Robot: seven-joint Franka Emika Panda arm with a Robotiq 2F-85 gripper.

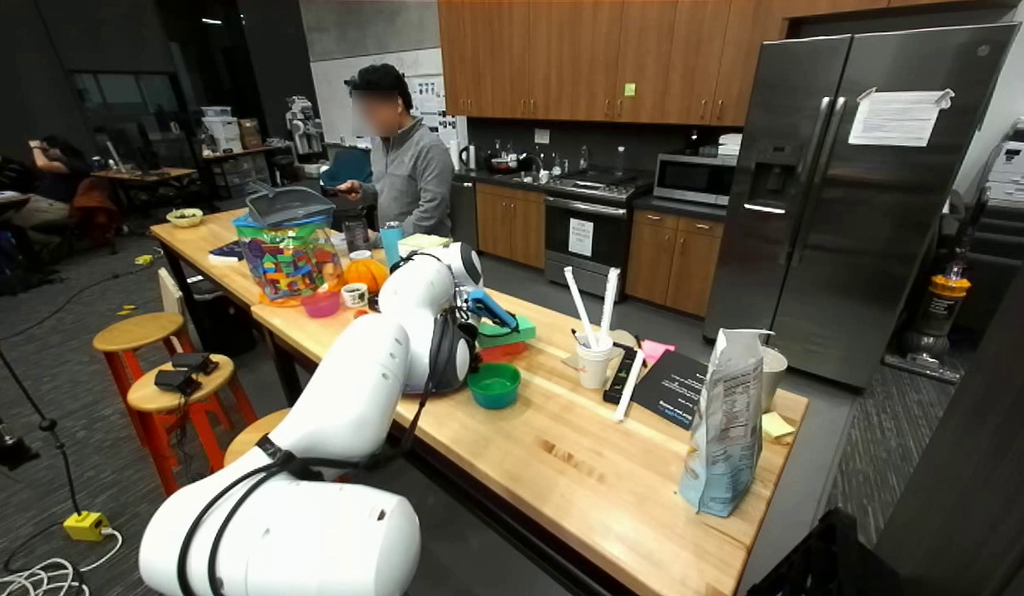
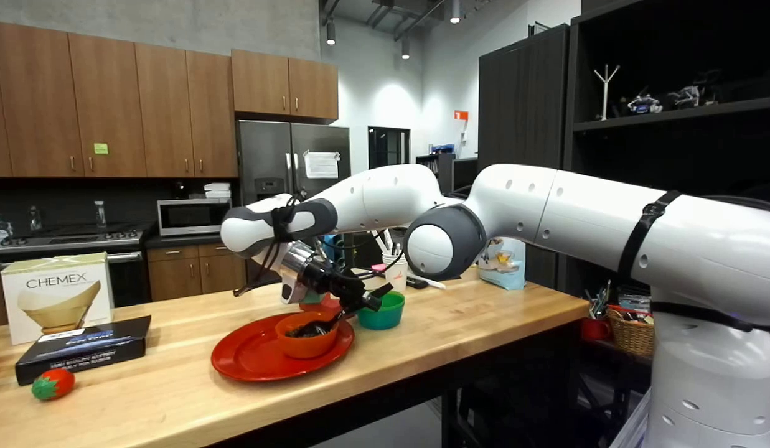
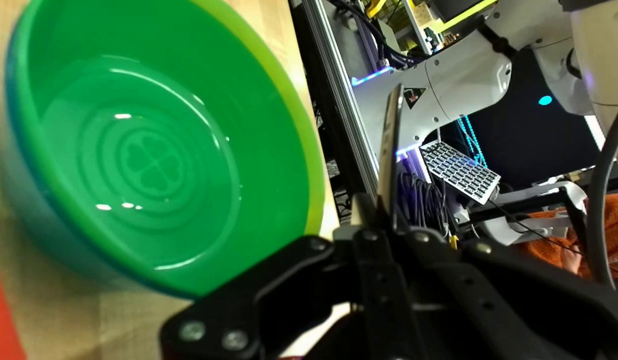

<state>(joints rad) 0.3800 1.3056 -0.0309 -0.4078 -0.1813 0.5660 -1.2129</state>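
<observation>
My gripper (image 2: 373,300) is shut on a thin dark utensil that looks like a spoon (image 2: 336,318). Part of this spoon (image 3: 390,150) sticks out past the fingertips in the wrist view. Its head reaches into an orange bowl (image 2: 310,346) with dark contents, so its shape is partly hidden. That bowl stands on a red plate (image 2: 244,358). Close beside the gripper is a green bowl, seen in both exterior views (image 1: 494,387) (image 2: 383,315). In the wrist view the green bowl (image 3: 154,165) shows nothing inside. The arm hides the plate and orange bowl in an exterior view.
Behind the green bowl lie a green block (image 1: 512,331) and a red one. A cup of white sticks (image 1: 593,366), a black booklet (image 1: 670,387) and a bag (image 1: 723,426) stand farther along. A Chemex box (image 2: 61,295) and toy strawberry (image 2: 53,384) are opposite. A person (image 1: 408,170) stands behind the table.
</observation>
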